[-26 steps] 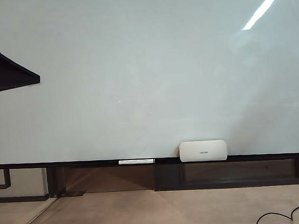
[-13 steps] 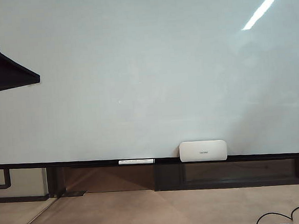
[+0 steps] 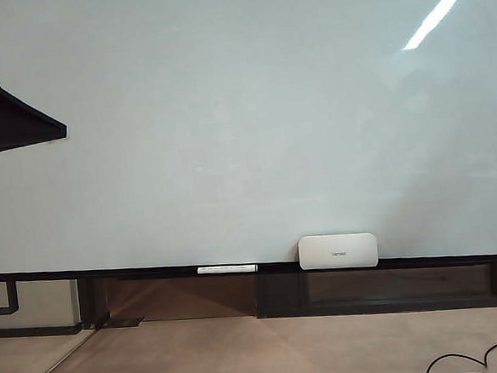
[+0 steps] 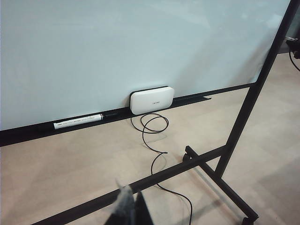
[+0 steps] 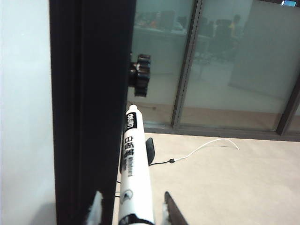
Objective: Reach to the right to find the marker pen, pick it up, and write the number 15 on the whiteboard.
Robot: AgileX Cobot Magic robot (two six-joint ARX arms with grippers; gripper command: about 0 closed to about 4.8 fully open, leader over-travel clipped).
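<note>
The right gripper (image 5: 131, 211) reaches past the dark upright frame post (image 5: 91, 108) of the large glossy whiteboard (image 3: 227, 120), its fingers partly open astride the slim white marker pen (image 5: 133, 173), likely to pinch it. The left gripper (image 4: 129, 211) waits high, apparently narrow, well short of the board's rail.

One whiteboard (image 3: 227, 128); one white rounded box (image 3: 337, 251) on its rail; one slim white stick (image 3: 227, 269) beside it; one marker pen (image 5: 133, 173); two grippers, left gripper (image 4: 129, 211), right gripper (image 5: 133, 211).
</note>
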